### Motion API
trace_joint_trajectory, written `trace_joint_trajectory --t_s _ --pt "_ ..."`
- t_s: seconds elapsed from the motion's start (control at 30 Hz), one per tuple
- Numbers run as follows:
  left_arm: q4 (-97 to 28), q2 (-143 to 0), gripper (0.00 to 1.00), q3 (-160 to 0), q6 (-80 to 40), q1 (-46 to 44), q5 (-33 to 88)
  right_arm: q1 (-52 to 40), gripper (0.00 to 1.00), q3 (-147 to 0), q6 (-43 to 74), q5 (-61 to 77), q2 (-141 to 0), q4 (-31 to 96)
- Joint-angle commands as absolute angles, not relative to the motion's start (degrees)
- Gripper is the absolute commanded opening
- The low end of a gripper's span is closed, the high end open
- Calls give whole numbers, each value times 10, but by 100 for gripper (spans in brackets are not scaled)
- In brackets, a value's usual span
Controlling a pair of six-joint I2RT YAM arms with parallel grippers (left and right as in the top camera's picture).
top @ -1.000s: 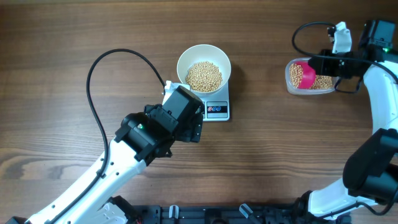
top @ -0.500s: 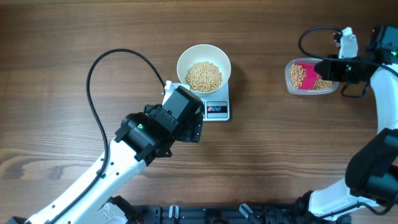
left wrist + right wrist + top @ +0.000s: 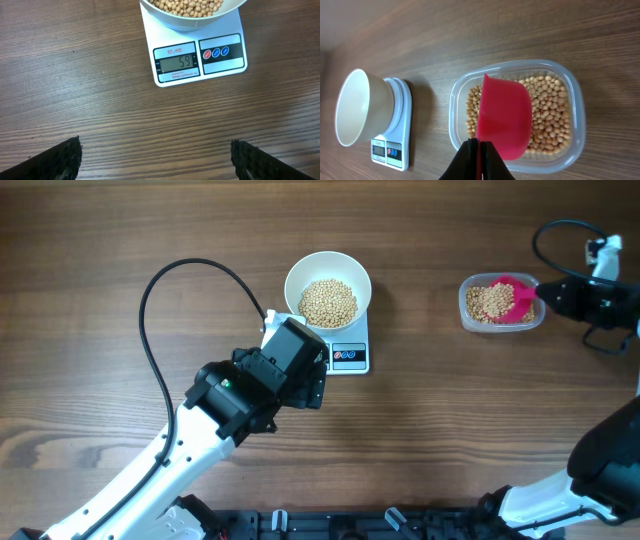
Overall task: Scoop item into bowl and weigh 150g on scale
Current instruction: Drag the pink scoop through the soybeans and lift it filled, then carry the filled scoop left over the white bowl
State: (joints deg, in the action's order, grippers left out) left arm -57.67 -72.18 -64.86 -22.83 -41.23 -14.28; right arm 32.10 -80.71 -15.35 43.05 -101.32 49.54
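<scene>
- White bowl [image 3: 296, 275] of beans [image 3: 328, 302] sits on the scale [image 3: 345, 357], whose display end points toward the left gripper [image 3: 156, 161].
- Left gripper: fingers spread wide, empty.
- Right gripper [image 3: 480, 155]: pinching the pink scoop [image 3: 504, 120], whose long axis is in line with the fingers, over the clear container [image 3: 572, 150].

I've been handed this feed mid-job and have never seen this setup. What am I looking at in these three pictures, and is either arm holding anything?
This is a two-armed robot at a wooden table. One picture looks down from above; the other two come from a camera on each wrist. A white bowl of beans sits on a small scale, whose display reads 59. The left pincer is open and empty, hovering in front of the scale. The right pincer is shut on a pink scoop, over more beans in a clear container.
</scene>
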Motion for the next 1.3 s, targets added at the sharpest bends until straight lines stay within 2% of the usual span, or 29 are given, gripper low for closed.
trace_joint_trajectory --t_s 0.0,0.27,0.37,0.47,0.67,0.77,0.9,1.27 --pt "-577 -721 100 -646 -229 -410 -144 345 4 -802 -165 515 -1022 492" --pt "-577 -721 100 -646 -229 -410 -144 372 4 -802 -158 667 -1022 476" --pt "-577 -721 100 -646 -229 -410 -144 364 4 -802 -77 698 -1022 440" --pt "-577 -721 100 -646 -229 -410 -144 315 4 -802 -15 700 -1022 384" --pt "-577 -721 100 -646 -229 -410 -144 143 4 -802 199 700 -1022 117" --pt "-577 -721 100 -646 -229 -410 -144 87 4 -802 258 706 -1022 49" --pt "-577 -721 100 -646 -229 -410 -144 32 4 -802 239 676 -1022 43" --pt "-577 -721 100 -646 -229 -410 -144 -46 4 -802 -17 628 -1022 87"
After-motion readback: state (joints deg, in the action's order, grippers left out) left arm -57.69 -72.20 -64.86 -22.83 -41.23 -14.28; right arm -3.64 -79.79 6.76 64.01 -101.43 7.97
